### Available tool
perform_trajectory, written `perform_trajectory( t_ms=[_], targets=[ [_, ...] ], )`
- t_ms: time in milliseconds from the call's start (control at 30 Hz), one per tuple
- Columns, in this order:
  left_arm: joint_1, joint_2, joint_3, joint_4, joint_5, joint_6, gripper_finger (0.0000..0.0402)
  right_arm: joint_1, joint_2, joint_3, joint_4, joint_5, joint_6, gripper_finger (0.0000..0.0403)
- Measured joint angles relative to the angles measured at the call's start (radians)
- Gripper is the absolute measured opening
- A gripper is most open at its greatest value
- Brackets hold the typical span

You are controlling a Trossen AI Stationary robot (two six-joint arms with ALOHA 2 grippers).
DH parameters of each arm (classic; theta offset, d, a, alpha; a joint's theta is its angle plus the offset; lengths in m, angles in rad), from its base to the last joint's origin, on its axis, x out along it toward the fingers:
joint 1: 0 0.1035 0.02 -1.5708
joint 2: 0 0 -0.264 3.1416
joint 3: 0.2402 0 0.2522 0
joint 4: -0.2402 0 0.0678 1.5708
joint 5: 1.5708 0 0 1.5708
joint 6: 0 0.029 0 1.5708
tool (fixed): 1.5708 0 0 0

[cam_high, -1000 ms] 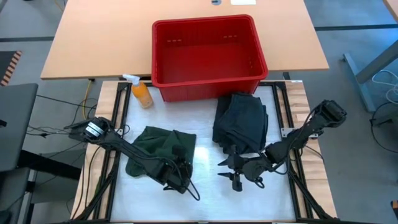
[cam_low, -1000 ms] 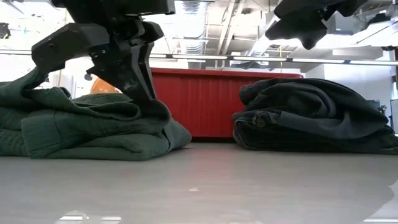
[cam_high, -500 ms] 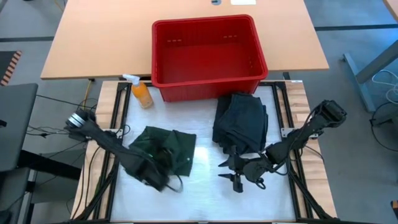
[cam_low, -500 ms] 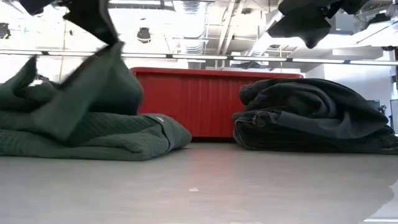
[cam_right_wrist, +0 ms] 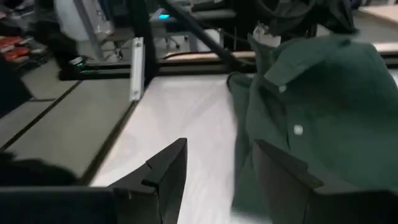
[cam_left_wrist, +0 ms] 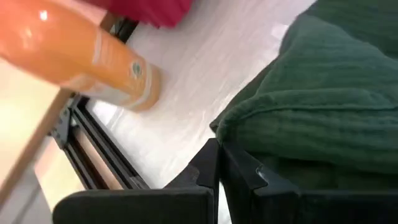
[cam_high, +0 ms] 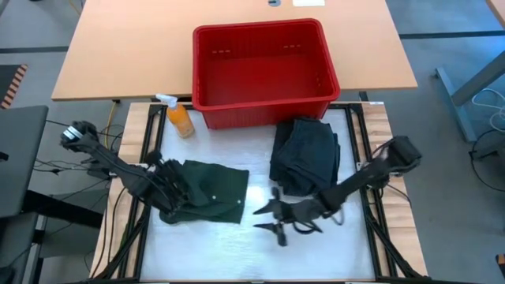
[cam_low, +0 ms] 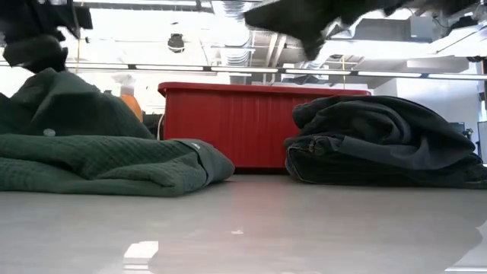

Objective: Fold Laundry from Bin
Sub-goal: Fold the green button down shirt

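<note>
A dark green garment point(cam_high: 207, 191) lies on the white table top, left of centre, and rises to a peak point(cam_low: 57, 87) at its left end. My left gripper point(cam_high: 162, 192) is shut at that left end. A folded pile of black laundry point(cam_high: 304, 158) rests flat in front of the red bin point(cam_high: 264, 106). My right gripper point(cam_high: 272, 219) hovers open near the table's middle. It points toward the green garment point(cam_right_wrist: 311, 106) with nothing between its fingers. My left gripper pinches a rolled fold at the green garment's left edge point(cam_left_wrist: 231, 132) between the ends of its shut fingers point(cam_left_wrist: 239, 171). The fingers slant down from the table's left side. That end is drawn up into a peak; the rest lies on the table.
An orange spray bottle point(cam_high: 180, 117) stands at the bin's left front corner, close behind my left gripper. A wooden desk point(cam_high: 118, 55) carries the bin behind the white table top. Bare table top lies along the near edge point(cam_high: 252, 256).
My left gripper has shut, rolled and swept from the green garment's near right part toward the table's left edge, rising slightly. A part of the cloth went up and over with it, so the garment now rises higher at its left end. My right gripper has moved left toward the green garment, still open.
</note>
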Motion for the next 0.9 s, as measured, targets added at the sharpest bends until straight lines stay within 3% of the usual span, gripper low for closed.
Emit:
perform_trajectory(
  t_ms=[100,300,433,633,900],
  targets=[
    [0.007,-0.031,-0.048,-0.036,-0.026,-0.079,0.0,-0.05,0.139,0.081,0.076,-0.031,-0.04,0.0207],
    [0.06,-0.047,-0.085,-0.195,-0.061,-0.265,0.0,-0.125,0.387,0.337,0.025,-0.031,-0.097,0.0207],
    [0.107,-0.06,-0.104,-0.192,-0.062,-0.258,0.0,-0.154,0.49,0.509,-0.152,-0.031,-0.098,0.0207],
    [0.213,-0.073,-0.104,-0.194,-0.1,-0.365,0.0,-0.184,0.594,0.7,-0.436,-0.029,-0.076,0.0207],
    [0.32,-0.116,0.011,-0.194,-0.108,-0.183,0.0033,-0.198,0.616,0.75,-0.632,-0.034,-0.03,0.0207]
  ],
)
